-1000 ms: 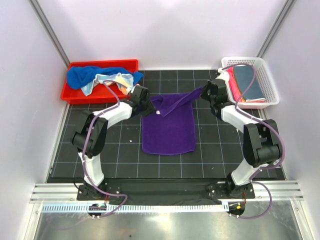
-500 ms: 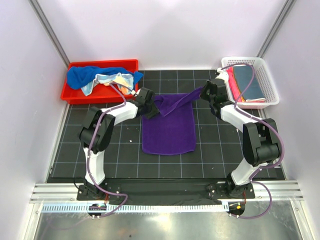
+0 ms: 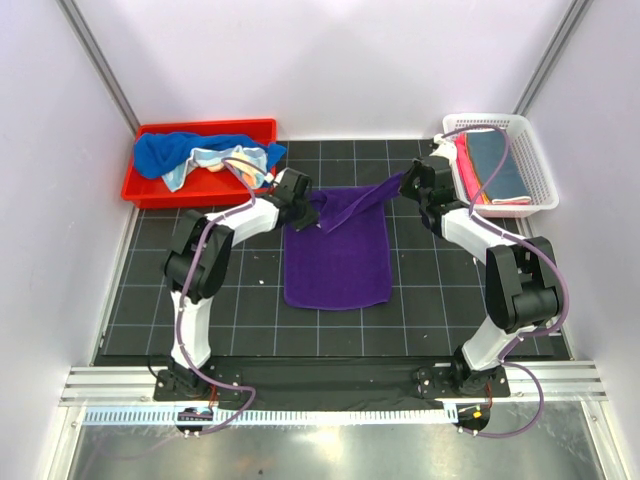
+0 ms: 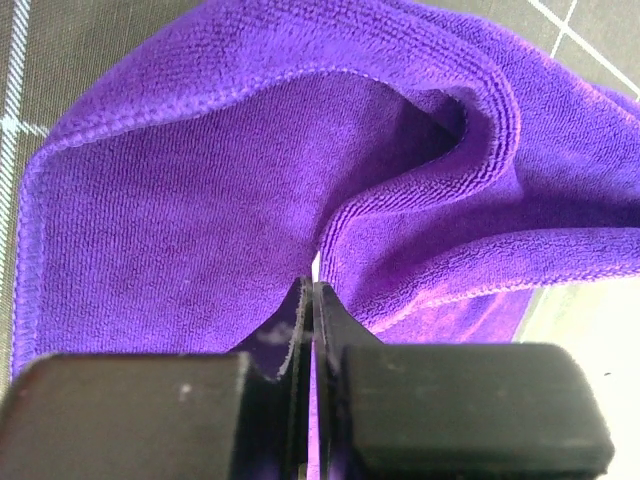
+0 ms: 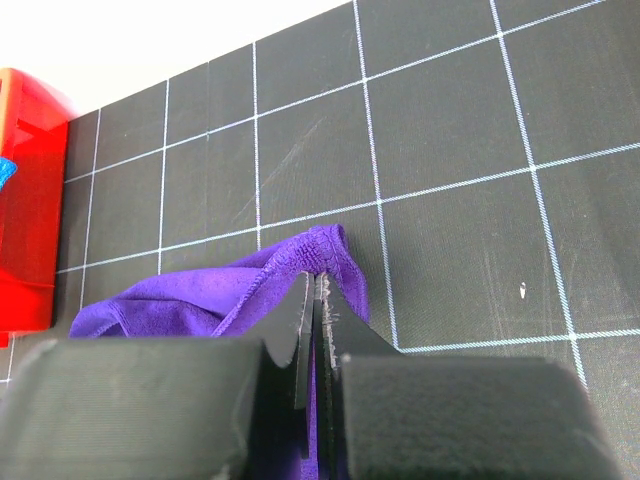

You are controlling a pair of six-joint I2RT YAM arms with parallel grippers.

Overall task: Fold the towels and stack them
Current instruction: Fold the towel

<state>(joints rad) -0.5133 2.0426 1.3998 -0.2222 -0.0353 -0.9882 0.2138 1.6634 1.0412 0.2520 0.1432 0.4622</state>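
Left gripper (image 3: 308, 211) and right gripper (image 3: 406, 186) each tight on a far purple towel (image 3: 338, 265) corner.

No writing, label, brand or number can be read anywhere: not on the purple towel (image 3: 337, 262), red bin (image 3: 205, 126), basket (image 3: 541, 172) or bench (image 3: 250, 312).

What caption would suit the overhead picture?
The left fingers and right fingers each pinch the far end of the purple towel on the black mat.
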